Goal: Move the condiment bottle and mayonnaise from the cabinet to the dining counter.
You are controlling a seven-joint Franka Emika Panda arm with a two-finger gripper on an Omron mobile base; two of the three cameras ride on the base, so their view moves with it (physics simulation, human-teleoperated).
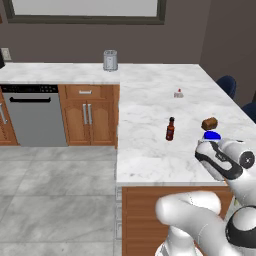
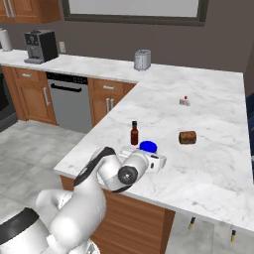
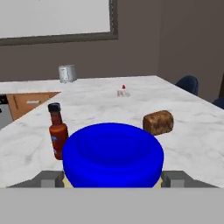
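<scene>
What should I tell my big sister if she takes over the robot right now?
Gripper: jaws stand wide on either side of the mayonnaise; whether it is gripping or has let go can't be told.
Mayonnaise: at the dining counter, close to the near edge; whether it is resting there or held above can't be told.
Condiment bottle: upright on the same counter, just beside the jar.
Done: the condiment bottle is on the dining counter.
Left: make sure the jar is down on the counter and released, then pull the arm back without knocking the bottle.
</scene>
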